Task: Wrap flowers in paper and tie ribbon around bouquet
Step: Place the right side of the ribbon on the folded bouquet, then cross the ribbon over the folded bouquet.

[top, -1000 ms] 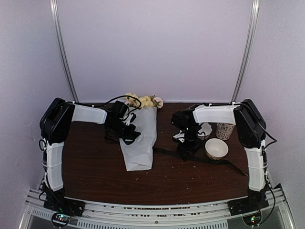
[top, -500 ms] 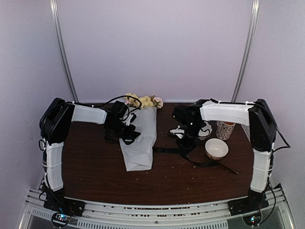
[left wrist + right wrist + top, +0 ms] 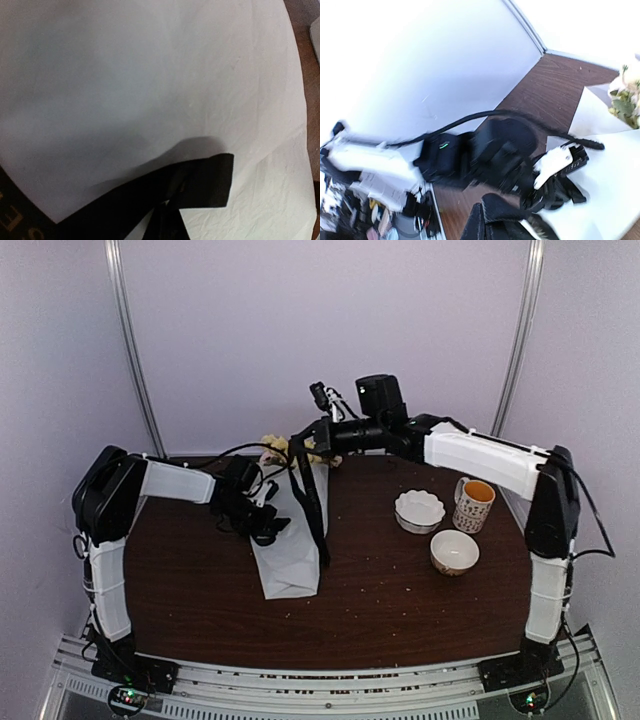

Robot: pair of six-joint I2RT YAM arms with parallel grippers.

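Had the ribbon (image 3: 315, 510) clamped in the right jaws, shut tight on it, up above the far edge of the counter (image 3: 380, 610) and just over the flowers (image 3: 272, 448). Dangled the dark strip slack from there, down and across the paper (image 3: 290, 550), as far as the sheet's right edge. Pressed the left jaws, shut as well, onto the paper's left side; could not tell whether any sheet was pinched in them. Caught, from the left wrist, almost nothing but pale paper (image 3: 150, 75), with a black length of ribbon (image 3: 200, 187) crossing the bottom. Found the flowers lying at the far end of the sheet, blooms poking out by the back wall. Spotted three containers off to the right on the counter: a white scalloped dish (image 3: 419, 510), pale inside; just beside it a patterned mug (image 3: 473, 503), holding something orange-brown; nearer, in front of both, a cream bowl (image 3: 455, 552), showing only a pale inside.
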